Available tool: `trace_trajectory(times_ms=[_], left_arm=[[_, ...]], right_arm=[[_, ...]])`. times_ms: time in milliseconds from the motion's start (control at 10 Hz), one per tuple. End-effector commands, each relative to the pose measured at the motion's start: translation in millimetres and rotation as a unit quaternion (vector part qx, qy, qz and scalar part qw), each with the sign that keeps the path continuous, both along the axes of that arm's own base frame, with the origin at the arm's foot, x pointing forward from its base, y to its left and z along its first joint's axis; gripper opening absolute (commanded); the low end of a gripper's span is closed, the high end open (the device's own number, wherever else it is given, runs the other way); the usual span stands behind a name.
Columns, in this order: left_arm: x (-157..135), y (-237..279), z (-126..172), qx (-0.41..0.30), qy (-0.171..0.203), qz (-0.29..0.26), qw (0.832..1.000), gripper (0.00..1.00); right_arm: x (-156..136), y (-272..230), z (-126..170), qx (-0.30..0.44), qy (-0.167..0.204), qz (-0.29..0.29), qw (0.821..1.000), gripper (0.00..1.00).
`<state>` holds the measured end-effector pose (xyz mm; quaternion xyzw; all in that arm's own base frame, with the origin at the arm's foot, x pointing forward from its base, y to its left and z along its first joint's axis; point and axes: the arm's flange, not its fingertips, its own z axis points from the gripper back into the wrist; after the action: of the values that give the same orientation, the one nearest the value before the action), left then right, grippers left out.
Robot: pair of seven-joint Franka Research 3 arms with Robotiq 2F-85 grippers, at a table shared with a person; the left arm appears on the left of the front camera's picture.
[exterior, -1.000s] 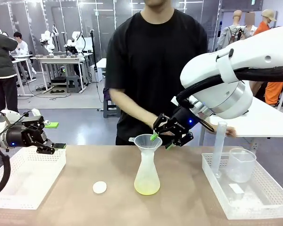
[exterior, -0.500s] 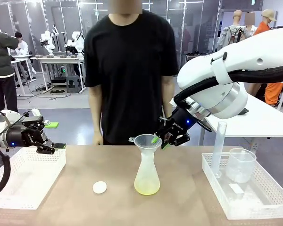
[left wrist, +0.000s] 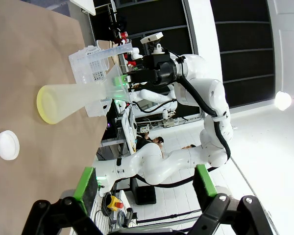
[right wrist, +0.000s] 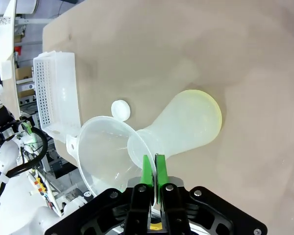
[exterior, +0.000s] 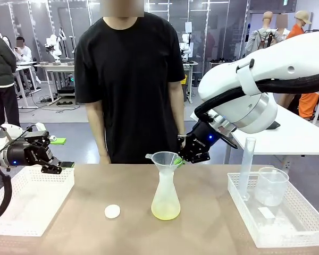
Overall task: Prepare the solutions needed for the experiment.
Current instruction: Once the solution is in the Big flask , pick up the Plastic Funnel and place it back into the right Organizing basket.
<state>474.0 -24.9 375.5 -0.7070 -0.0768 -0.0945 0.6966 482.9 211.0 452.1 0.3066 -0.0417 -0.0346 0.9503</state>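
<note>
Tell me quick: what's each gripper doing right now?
Left gripper: open, holding nothing.
Right gripper: closed on the rim of the funnel sitting in the flask.

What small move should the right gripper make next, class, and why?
Probably lift the funnel straight up out of the flask: the right gripper is shut on its rim, and yellow liquid already lies in the flask's bottom.
</note>
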Motion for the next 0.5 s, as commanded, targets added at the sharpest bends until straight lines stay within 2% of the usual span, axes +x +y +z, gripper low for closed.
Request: trace_trajectory(times_ms=[0, 400], left_arm=[[2.2, -2.1, 2.0, -0.006, -0.001, 0.007, 1.0, 1.0], [2.2, -2.1, 2.0, -0.006, -0.001, 0.007, 1.0, 1.0]], right_arm=[[4.0, 4.0, 4.6, -0.011, 0.014, -0.013, 1.0, 0.0], [-1.9, 1.1, 9.9, -0.009, 0.002, -0.005, 1.0, 0.0]])
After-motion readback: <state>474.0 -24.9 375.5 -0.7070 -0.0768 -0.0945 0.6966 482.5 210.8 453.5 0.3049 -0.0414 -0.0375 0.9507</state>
